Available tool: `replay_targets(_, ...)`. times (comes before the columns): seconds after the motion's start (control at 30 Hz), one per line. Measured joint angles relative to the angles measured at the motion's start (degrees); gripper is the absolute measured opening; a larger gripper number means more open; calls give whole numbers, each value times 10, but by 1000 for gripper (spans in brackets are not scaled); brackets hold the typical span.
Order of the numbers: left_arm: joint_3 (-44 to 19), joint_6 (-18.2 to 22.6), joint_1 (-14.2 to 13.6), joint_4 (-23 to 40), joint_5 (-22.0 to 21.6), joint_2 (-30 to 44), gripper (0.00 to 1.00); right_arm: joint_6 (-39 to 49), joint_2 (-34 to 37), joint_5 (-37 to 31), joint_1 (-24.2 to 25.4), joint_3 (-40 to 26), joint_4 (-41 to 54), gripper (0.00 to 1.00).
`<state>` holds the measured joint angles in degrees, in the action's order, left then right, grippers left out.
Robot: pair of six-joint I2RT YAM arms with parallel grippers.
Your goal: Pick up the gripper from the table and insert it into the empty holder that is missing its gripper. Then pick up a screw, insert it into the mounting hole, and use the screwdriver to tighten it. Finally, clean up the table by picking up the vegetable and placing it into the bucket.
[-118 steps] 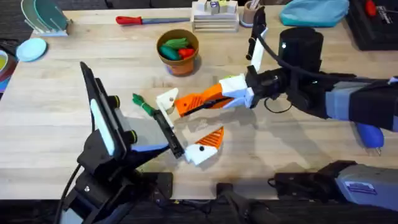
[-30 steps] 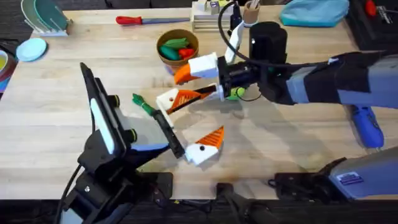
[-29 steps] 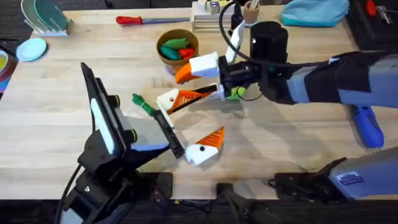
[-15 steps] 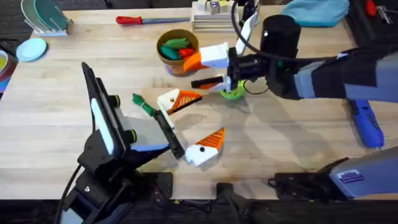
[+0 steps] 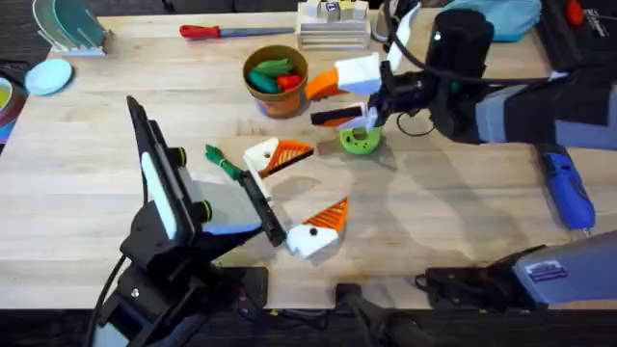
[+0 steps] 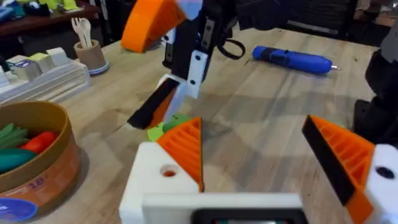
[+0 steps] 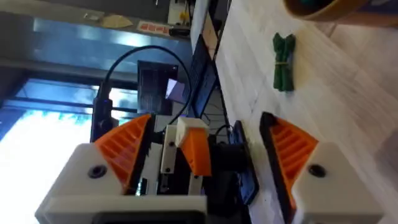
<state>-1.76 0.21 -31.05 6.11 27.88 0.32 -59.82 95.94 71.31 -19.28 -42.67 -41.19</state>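
The orange ribbed gripper (image 5: 289, 152) (image 6: 186, 146) sits in the white holder (image 6: 155, 183) on the far finger of my left gripper (image 5: 326, 176), which is open. The holder's mounting hole (image 6: 168, 171) looks empty, and I cannot make out a screw. My right gripper (image 5: 313, 103) (image 7: 208, 118) hovers open and empty right of the bucket (image 5: 280, 101), which holds toy vegetables. The green vegetable (image 5: 222, 162) (image 7: 283, 53) lies on the table just left of the holder. At the right edge rests the blue screwdriver (image 5: 564, 188) (image 6: 292, 60).
A flat green disc (image 5: 360, 142) lies under the right gripper. Along the back edge are a red-handled file (image 5: 217, 31), a white stacked box (image 5: 333, 27), a cup of utensils (image 5: 390, 19) and a blue cloth (image 5: 487, 17). A blue dish (image 5: 48, 75) sits far left.
The right gripper let go of the orange gripper at the white holder, opened, and drew back up and to the right, over the green disc. The left arm stayed still.
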Motion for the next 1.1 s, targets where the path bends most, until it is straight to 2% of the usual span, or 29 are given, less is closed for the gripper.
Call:
replay_targets(0.1,0,0,0,0,0,0,994,12,0,-6,24,-4,1,993)
replay_targets(0.23,0,0,0,0,0,0,993,46,0,-53,63,-26,16,993)
replay_targets(0.27,0,0,0,0,0,0,993,57,0,-72,74,-34,29,993)
replay_targets(0.3,0,0,0,0,0,0,993,89,0,-122,101,-64,72,993)
replay_targets(0.4,0,0,0,0,0,0,993,125,0,-156,115,-103,134,993)
replay_targets(0.47,0,0,0,0,0,0,993,162,-2,-177,116,-132,210,994)
replay_targets(0.67,0,0,0,0,0,0,993,318,-34,-279,105,-212,527,993)
replay_targets(0.8,0,0,0,0,0,0,993,419,-65,-343,84,-262,684,993)
replay_targets(0.93,0,0,0,0,0,0,993,487,-102,-398,59,-290,795,992)
replay_targets(1.1,0,0,0,0,0,0,993,525,-115,-433,52,-296,818,993)
